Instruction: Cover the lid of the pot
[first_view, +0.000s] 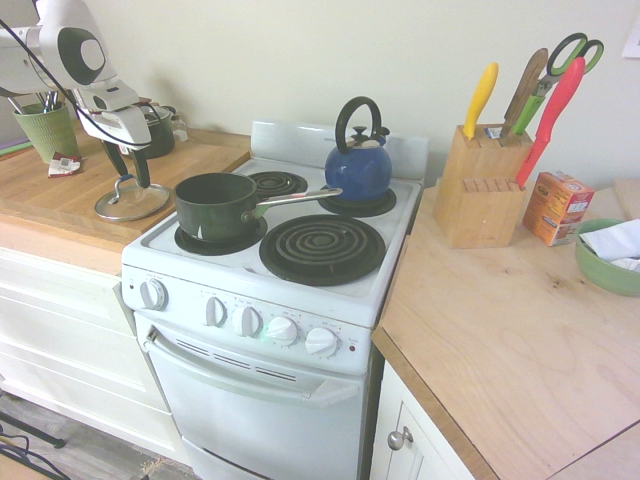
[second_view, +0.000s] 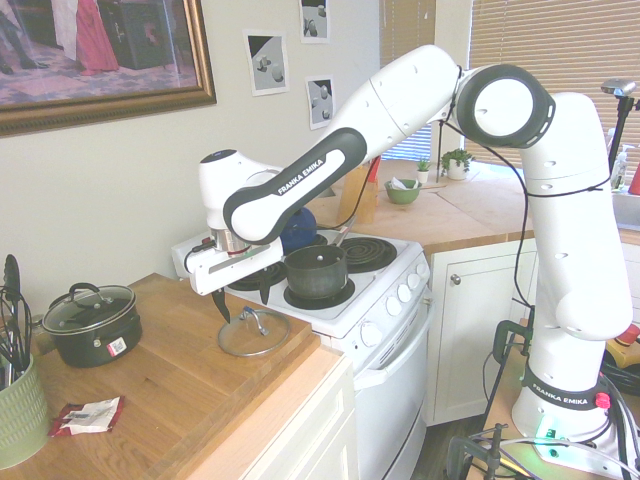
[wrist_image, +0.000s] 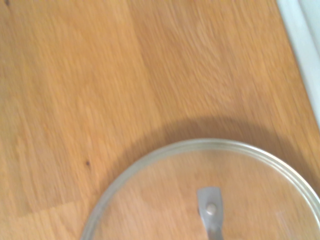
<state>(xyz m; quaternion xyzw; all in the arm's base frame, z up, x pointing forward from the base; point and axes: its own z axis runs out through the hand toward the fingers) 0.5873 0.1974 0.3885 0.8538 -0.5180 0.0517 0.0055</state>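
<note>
On the wooden counter beside the stove, the lid lay flat, not yet lifted. Above it hung the gripper, fingers spread wide, empty. Grasping, carrying and setting it on the uncovered pot all remained.

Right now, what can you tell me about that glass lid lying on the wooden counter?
The lid is a round disc of clear glass with a silver metal rim, and the wood shows through it. A small handle stands up from its centre on a metal bracket. It lies flat on the wooden counter beside the stove, off the pot. The open gripper hangs just above the handle, apparently not gripping it.
</note>
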